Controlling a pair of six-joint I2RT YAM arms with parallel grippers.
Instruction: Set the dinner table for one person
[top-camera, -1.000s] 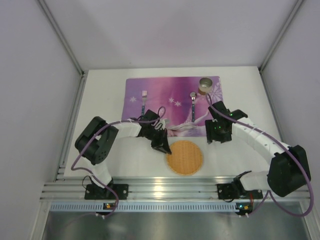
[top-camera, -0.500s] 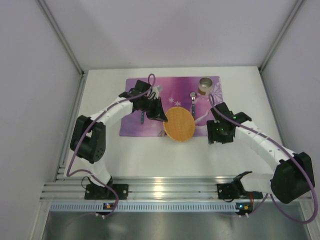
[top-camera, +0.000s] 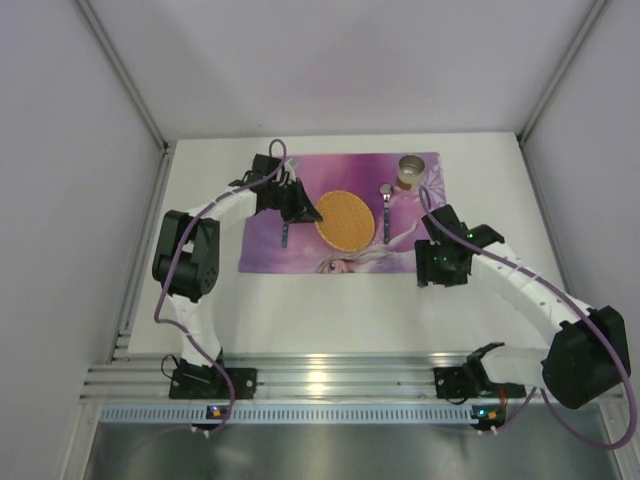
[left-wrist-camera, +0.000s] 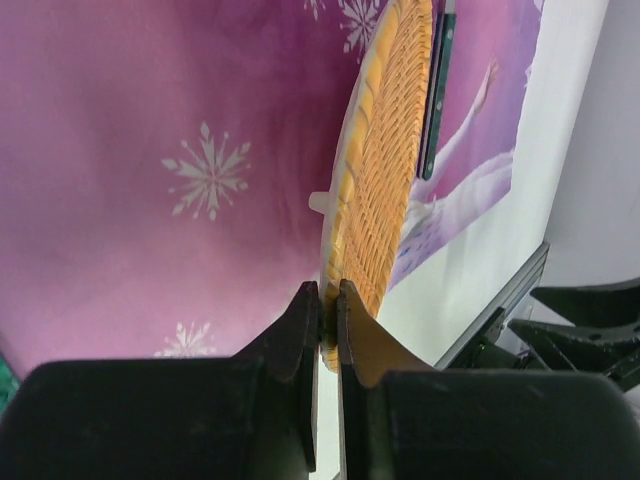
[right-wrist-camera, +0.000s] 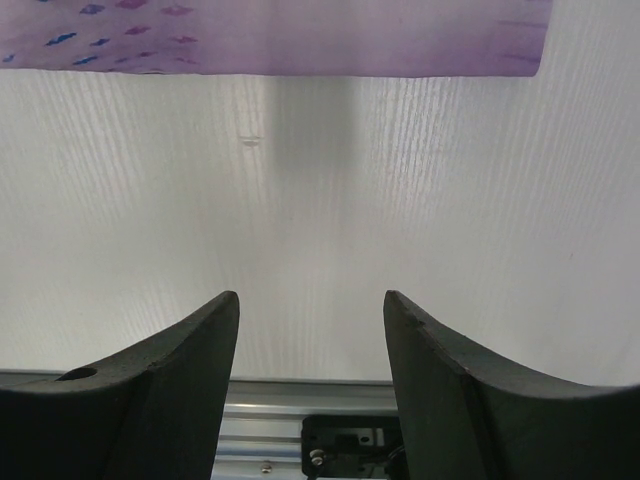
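The white dinner table carries a purple snowflake placemat. My left gripper is shut on the rim of a round orange woven plate, which it holds over the middle of the placemat. In the left wrist view the plate shows edge-on between my closed jaws. A fork lies left of the plate, partly under my left arm. A spoon lies to its right, and a cup stands at the mat's far right corner. My right gripper is open and empty over bare table.
Pale grey walls close in the table on three sides. A ribbed aluminium rail runs along the near edge and also shows in the right wrist view. The placemat's near edge lies just beyond my right gripper.
My left gripper has carried the orange plate from the bare table near the front edge up onto the middle of the placemat. My right arm has barely moved.
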